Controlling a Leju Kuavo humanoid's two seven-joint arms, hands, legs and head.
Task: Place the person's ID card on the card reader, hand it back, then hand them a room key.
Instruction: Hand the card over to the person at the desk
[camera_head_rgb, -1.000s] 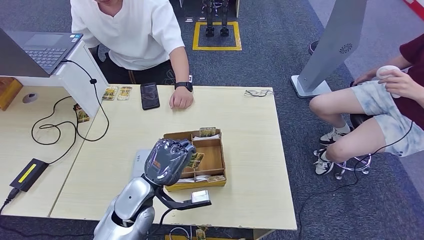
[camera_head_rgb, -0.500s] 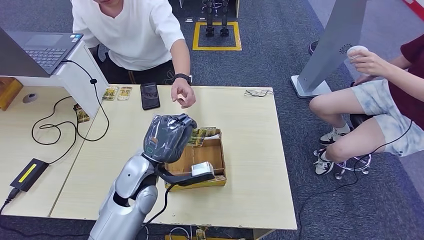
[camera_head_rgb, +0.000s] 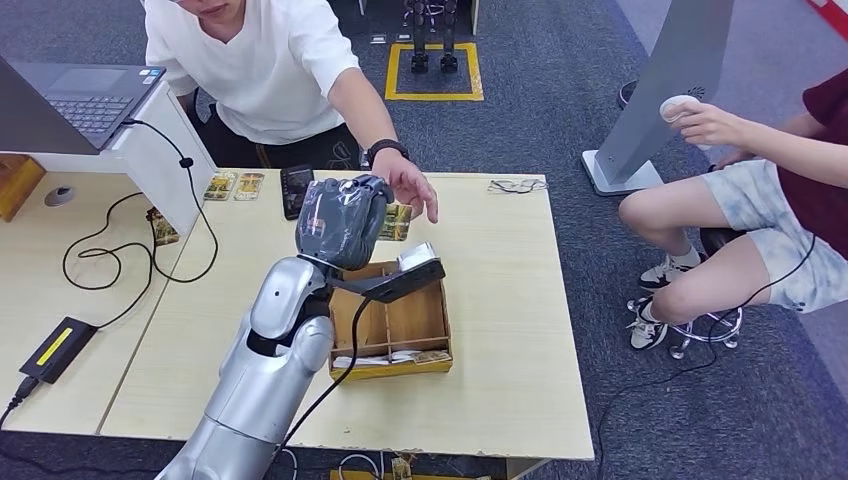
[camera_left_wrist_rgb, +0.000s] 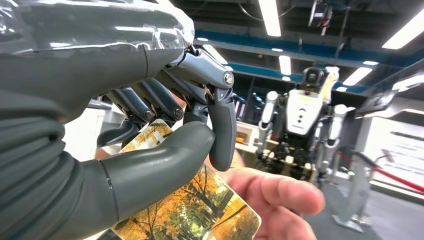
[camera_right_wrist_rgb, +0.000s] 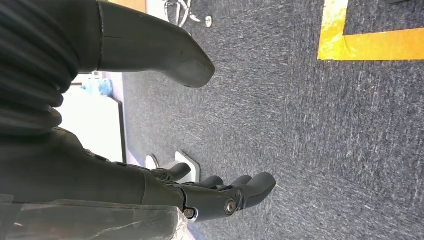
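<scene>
My left hand (camera_head_rgb: 343, 220) is raised over the far part of the table, holding a room key card (camera_head_rgb: 396, 221) printed with autumn trees. In the left wrist view the card (camera_left_wrist_rgb: 192, 210) is pinched between my thumb and fingers (camera_left_wrist_rgb: 220, 130). The person's hand (camera_head_rgb: 410, 190) reaches across the table to the card, and their fingers (camera_left_wrist_rgb: 272, 192) lie at its far edge in the left wrist view. A wooden card box (camera_head_rgb: 425, 320) sits on the table below my forearm. My right hand (camera_right_wrist_rgb: 200, 195) hangs over dark carpet with its fingers apart and nothing in it.
A black phone (camera_head_rgb: 293, 185) and two more cards (camera_head_rgb: 233, 186) lie at the table's far edge. Glasses (camera_head_rgb: 517, 186) lie at the far right corner. A laptop (camera_head_rgb: 80, 95) stands on a white riser at left, with cables (camera_head_rgb: 130, 260). A seated person (camera_head_rgb: 760, 200) is at right.
My left hand has lifted the card out of the box and carried it forward toward the person. Their hand has left the table and reached out to the card.
</scene>
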